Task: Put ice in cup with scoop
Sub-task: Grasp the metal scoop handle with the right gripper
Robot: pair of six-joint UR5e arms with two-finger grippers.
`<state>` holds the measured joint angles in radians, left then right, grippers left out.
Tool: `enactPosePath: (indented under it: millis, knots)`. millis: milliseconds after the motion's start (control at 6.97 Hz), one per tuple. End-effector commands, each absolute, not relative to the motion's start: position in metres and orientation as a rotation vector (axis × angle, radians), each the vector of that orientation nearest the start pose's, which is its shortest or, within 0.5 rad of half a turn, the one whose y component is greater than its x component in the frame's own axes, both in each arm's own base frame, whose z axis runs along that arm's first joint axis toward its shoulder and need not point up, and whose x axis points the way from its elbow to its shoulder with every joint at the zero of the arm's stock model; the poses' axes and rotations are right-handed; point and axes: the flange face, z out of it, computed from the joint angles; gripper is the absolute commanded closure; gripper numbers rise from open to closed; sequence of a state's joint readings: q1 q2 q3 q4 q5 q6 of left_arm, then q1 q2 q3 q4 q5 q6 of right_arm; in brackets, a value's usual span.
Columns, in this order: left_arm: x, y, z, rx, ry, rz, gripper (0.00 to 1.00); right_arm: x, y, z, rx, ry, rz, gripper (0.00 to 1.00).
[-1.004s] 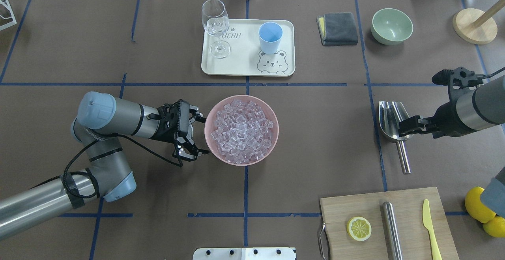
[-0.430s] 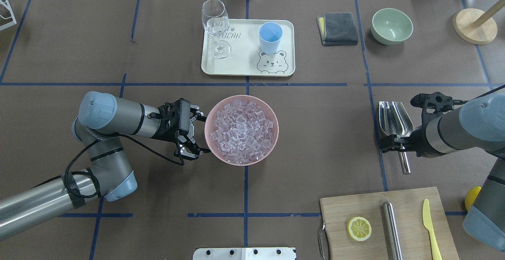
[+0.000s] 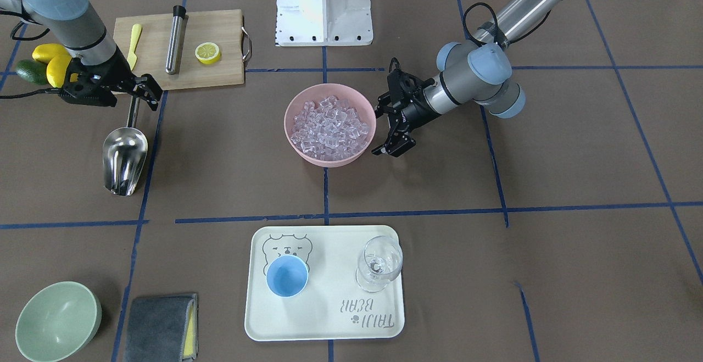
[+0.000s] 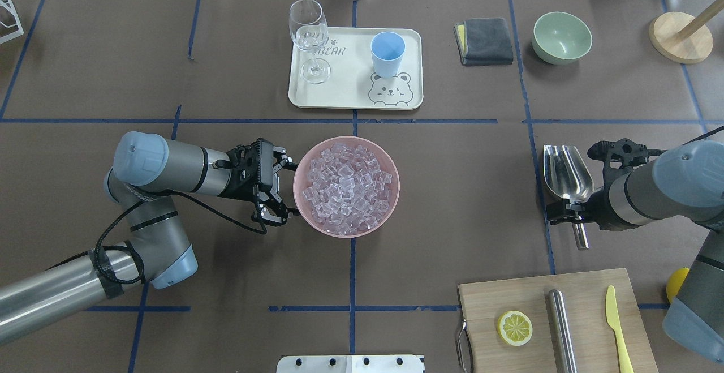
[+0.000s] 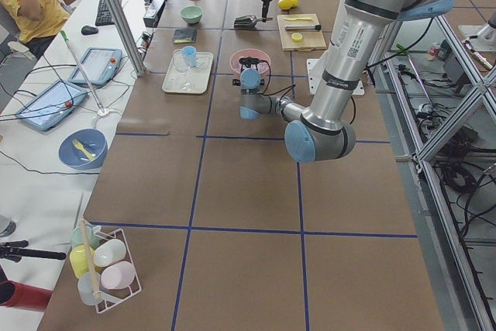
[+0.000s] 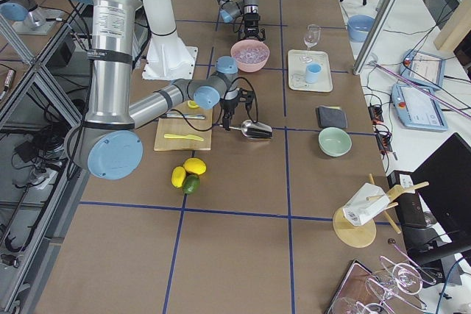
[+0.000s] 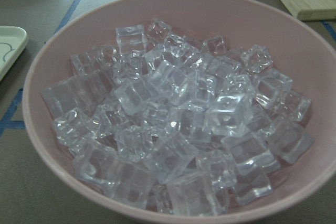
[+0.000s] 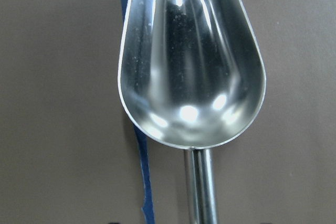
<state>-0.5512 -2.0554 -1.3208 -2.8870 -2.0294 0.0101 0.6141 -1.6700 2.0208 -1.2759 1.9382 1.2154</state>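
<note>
Swinging back along the scoop (image 4: 565,175) in the last second, the right gripper (image 4: 570,213) now hangs over its handle, jaws spread and empty. The left gripper (image 4: 287,191), also spread and empty, sits beside the bowl (image 4: 317,227) of ice (image 4: 346,186). The cup (image 4: 388,53) stands well apart. A clean pickup likely means straddling the thin handle squarely, just behind the trough.

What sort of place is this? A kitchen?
Probably a robotics lab, not a kitchen: a left arm and a right arm at a table gridded with blue tape, tablets and cables on a side bench.
</note>
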Motion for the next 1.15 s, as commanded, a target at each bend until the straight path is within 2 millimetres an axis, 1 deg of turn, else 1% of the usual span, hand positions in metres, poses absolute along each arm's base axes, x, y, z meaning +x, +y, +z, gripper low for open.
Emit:
enactPosePath:
  millis: [0, 143, 287, 430, 574, 861, 1004]
  knots:
    - [0.5249, -0.4272, 0.3494, 1.24, 1.127, 1.149, 0.0, -0.3258, -0.3438, 0.4768, -0.026, -0.712, 0.099, 0.24]
    - [0.5256, -0.4264, 0.3494, 1.238, 1.128, 1.149, 0.0, -0.3254, -0.3439, 0.4767, -0.029, -0.713, 0.097, 0.37]
    - [0.5271, -0.4251, 0.3484, 1.24, 1.129, 1.152, 0.0, -0.3255, -0.3436, 0.4766, -0.031, -0.715, 0.095, 0.59]
    - [0.5284, -0.4233, 0.3484, 1.238, 1.133, 1.155, 0.0, -0.326, -0.3419, 0.4755, -0.045, -0.723, 0.082, 0.75]
    - [0.5284, -0.4234, 0.3484, 1.238, 1.132, 1.154, 0.0, -0.3251, -0.3407, 0.4769, -0.05, -0.723, 0.06, 1.0]
    - [0.5284, -0.4234, 0.3484, 1.238, 1.132, 1.154, 0.0, -0.3237, -0.3413, 0.4794, -0.041, -0.716, 0.025, 1.0]
    - [0.5284, -0.4234, 0.3484, 1.238, 1.132, 1.154, 0.0, -0.3233, -0.341, 0.4737, -0.033, -0.727, 0.019, 1.0]
